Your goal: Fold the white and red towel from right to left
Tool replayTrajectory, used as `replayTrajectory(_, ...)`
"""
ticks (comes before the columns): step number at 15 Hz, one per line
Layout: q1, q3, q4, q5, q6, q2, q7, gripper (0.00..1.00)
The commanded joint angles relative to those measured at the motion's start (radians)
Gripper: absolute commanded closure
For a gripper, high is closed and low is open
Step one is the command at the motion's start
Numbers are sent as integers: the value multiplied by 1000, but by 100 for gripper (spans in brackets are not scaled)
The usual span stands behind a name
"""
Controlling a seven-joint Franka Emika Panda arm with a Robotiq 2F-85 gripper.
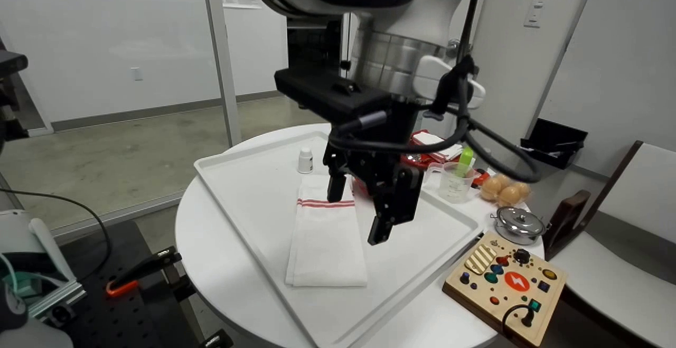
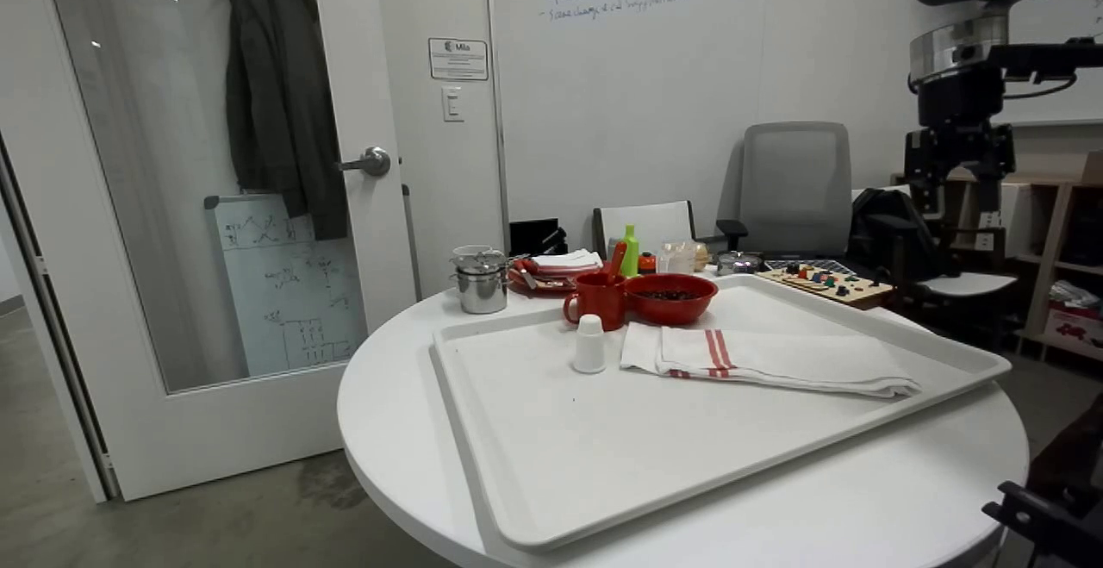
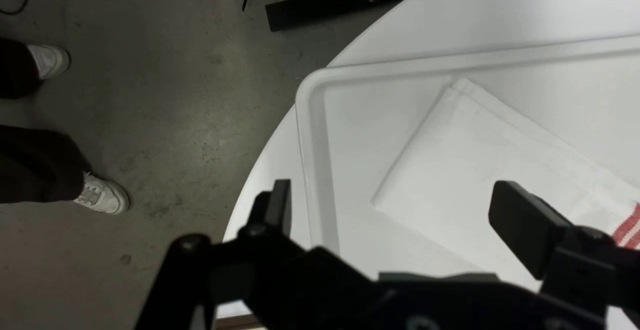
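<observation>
1. Scribbled-on whiteboard at the back, plus a glass door with a dark jacket hanging by it, and a grey mesh office chair parked in front of the whiteboard.
2. Round white counter, mostly taken up by one big white tray.
3. So, the white and red towel: it's lying flat in the tray, folded into a long strip with the layers stacked up. Red-striped end sits just beside a small white bottle, and the plain end is near a tray corner in the wrist view.
4. End effector is spread wide, fingers well apart and pointing down. It's hanging above tray level with a clear gap between it and the towel.
5. Also in the tray: a red mug with a red-handled utensil standing in it, just beside a red bowl with dark bits inside, too small to identify. Can't tell if mug and bowl touch.
6. Rest of the counter, past the tray: steel pot, red plate with a folded white cloth on it, green bottle, clear measuring cup, brown eggs and a lidded metal pot.
7. Wooden control panel sits at the counter's edge, near that lidded pot.
8. Wrist view also catches somebody's white sneakers on the floor.
</observation>
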Motion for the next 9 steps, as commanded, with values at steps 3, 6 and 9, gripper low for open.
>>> replayTrajectory(3,10,35,47,-34,26,179,32,0)
replayTrajectory(6,20,53,109,-33,12,265,47,0)
replayTrajectory(9,21,64,175,-16,2,323,61,0)
